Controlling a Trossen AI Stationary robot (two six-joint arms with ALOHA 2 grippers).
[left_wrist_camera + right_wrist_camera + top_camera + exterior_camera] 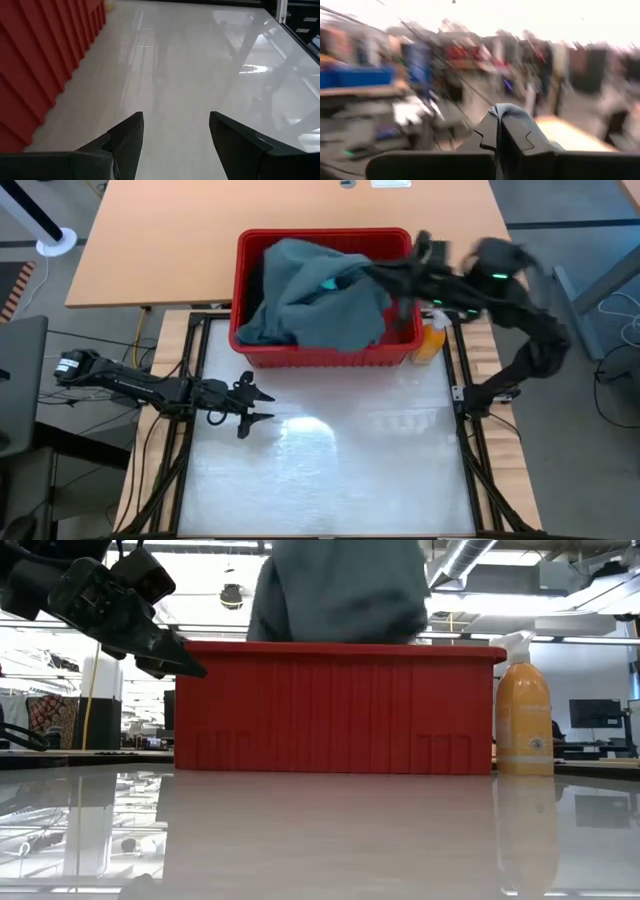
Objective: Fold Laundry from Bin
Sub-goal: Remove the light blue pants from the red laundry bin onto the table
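Grey-green cloth (320, 295) hangs from the raised right pincer over the red bin (322, 355), hiding most of it from above, with a bright teal garment (327, 283) peeking out near the top of the cloth and something dark along the bin's left inner wall. The right pincer (500, 131) sits over the bin's right end, its fingers together on a pinch of that grey-green cloth, a fold of which shows squeezed between the tips in the right wrist view. From the pincer the bulk of the garment trails leftward across the bin, so its long axis runs along the bin's length, and the arm, having lifted it high, would probably have to carry it forward and down to the glossy pale surface (340, 470) in front. The right arm is clearly the nearer one. An orange spray bottle (523, 720) stands just beside the bin's right front corner, under the right arm. The left pincer (262, 406) hovers over the surface near the bin's left front corner, fingers apart and holding nothing.
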